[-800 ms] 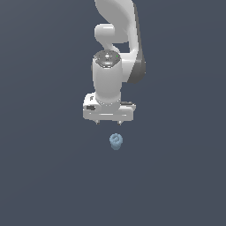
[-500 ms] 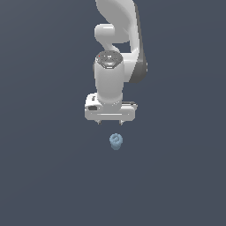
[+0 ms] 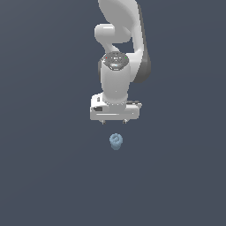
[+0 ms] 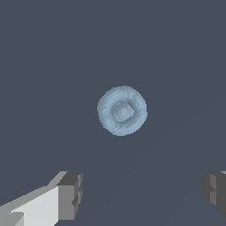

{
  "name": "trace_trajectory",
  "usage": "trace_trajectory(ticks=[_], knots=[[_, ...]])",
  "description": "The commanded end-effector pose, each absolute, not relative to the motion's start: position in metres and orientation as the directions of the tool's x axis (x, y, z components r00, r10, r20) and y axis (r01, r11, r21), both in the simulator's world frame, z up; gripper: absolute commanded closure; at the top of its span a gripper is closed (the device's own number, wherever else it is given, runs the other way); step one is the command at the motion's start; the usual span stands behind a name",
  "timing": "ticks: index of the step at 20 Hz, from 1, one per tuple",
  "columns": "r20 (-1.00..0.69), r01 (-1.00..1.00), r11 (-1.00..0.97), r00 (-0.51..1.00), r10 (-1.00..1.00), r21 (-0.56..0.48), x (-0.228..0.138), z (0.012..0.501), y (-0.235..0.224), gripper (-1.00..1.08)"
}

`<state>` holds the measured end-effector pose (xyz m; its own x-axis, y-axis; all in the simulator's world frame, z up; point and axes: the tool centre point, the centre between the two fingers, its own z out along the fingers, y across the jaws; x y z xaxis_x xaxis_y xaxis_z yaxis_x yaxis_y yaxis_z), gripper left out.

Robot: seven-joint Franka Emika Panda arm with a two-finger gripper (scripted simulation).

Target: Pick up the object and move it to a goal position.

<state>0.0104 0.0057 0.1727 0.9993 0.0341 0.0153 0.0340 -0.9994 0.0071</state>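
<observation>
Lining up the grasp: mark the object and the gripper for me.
object (image 4: 122,110): wrist view, on its round top face.
object (image 3: 115,141): exterior view, on its rounded top.
gripper (image 3: 114,122): exterior view, midway between the fingertips.

A single uniform dark slate-grey ground (image 3: 48,176) fills the exterior view from edge to edge, without seam, marking or texture. The same flat grey surface (image 4: 53,53) occupies the wrist view, evenly lit, with only a faint diagonal change of shade across its lower part. No horizon, wall or edge can be made out in either of the 2 views. Nothing further outside the task is visible.
</observation>
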Motion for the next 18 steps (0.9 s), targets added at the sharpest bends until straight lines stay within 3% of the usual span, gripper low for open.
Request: trace_trajectory(ticks=[1,18], knots=[[0.015,0.037,-0.999,0.999,0.037,0.007,0.011,0.173,0.006,-0.92],[0.005,0.294,-0.956,0.956,0.294,0.009,0.035,0.155,0.011,-0.92]])
